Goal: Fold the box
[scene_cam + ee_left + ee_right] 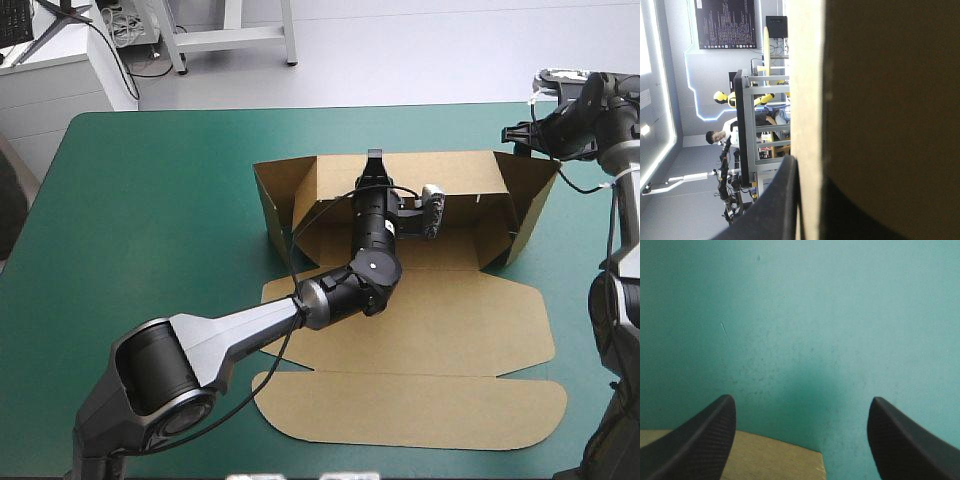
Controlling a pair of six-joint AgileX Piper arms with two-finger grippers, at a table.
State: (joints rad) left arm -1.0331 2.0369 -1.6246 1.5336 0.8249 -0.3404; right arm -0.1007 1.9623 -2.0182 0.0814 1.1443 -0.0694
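Pinched at my left wrist camera: far wall of the brown cardboard box [807, 100], left end effector [374, 160] all but closed on it, mid teal-green counter [150, 200]. My right end effector [801, 399] gapes empty near the far right corner. One-sided pulling could drag the box askew.

brown box [430, 330], teal-green cover [160, 200], black fingers [700, 445]

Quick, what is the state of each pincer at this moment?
Left pincer: shut on the far wall of the box.
Right pincer: open, holding nothing, over the teal-green cover.
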